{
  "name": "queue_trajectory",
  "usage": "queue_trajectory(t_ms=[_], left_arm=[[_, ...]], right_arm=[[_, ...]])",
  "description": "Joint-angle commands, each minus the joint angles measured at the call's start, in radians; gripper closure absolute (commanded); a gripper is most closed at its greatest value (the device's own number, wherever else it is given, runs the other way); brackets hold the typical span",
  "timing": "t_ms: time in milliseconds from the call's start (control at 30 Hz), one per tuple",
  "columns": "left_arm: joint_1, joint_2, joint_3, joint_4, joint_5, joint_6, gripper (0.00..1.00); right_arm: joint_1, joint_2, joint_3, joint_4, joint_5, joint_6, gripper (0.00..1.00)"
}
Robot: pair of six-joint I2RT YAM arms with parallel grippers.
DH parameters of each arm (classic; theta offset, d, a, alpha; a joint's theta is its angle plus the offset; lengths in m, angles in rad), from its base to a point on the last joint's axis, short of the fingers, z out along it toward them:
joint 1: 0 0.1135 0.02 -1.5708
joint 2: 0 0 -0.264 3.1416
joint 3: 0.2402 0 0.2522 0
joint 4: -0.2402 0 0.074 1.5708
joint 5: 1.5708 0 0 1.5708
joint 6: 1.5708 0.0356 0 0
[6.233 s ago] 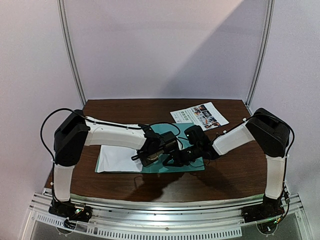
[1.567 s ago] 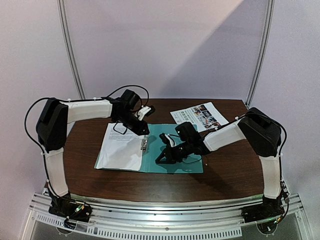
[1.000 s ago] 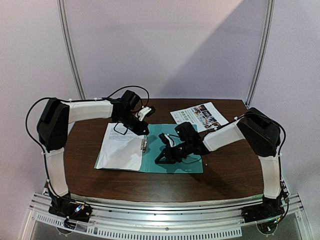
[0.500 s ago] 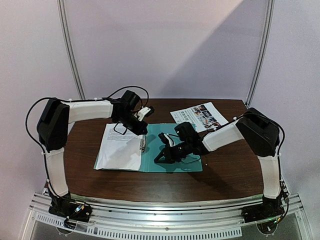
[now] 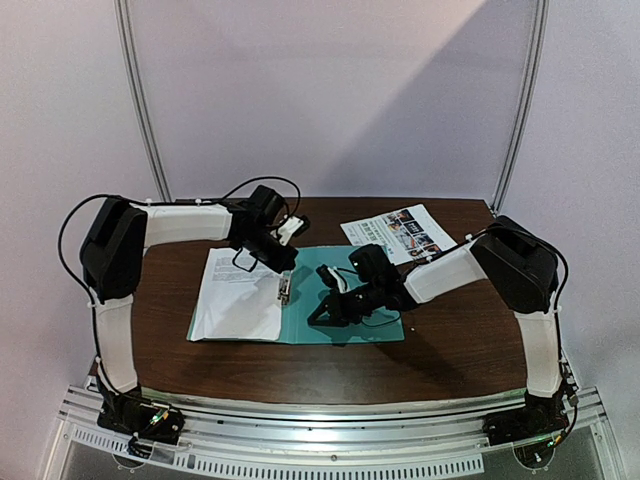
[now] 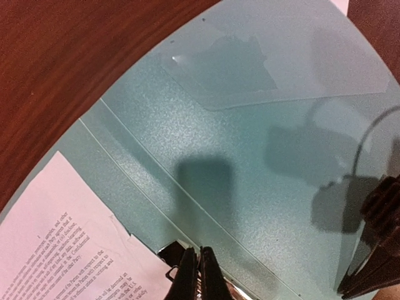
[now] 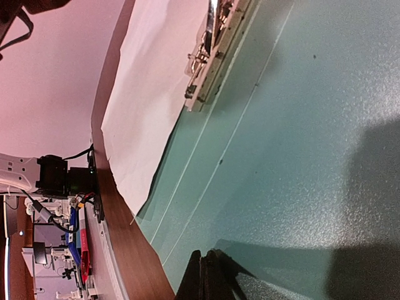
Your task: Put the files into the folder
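Folder [image 5: 300,325] under left claw [image 5: 286,272], right claw [image 5: 318,318]; photo sheet [image 5: 400,230] beyond

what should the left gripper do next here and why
Probably lift the metal clip a little with the left gripper. It is shut right at the clip on the spine of the folder, the white sheet lies with its edge against the clip, and the right gripper, shut, presses the right flap flat.
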Motion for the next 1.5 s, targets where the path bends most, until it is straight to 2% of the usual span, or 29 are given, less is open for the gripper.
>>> queue_trajectory(t_ms=[0,300,567,1100,1467], left_arm=[[0.009,0.057,-0.017,-0.052,-0.172,0.003,1.0],[0.009,0.028,-0.053,-0.038,-0.23,-0.022,1.0],[0.01,0.0,-0.1,-0.012,-0.269,-0.059,1.0],[0.028,-0.09,-0.215,0.027,-0.353,-0.133,1.0],[0.039,-0.018,-0.262,0.042,-0.381,-0.162,1.0]], right_arm=[[0.008,0.08,-0.038,-0.134,0.075,-0.002,1.0],[0.008,0.11,-0.038,-0.232,0.203,0.012,1.0],[0.009,0.137,-0.082,-0.242,0.264,0.063,1.0],[0.009,0.177,-0.109,-0.245,0.302,0.117,1.0],[0.009,0.18,-0.112,-0.24,0.295,0.126,1.0]])
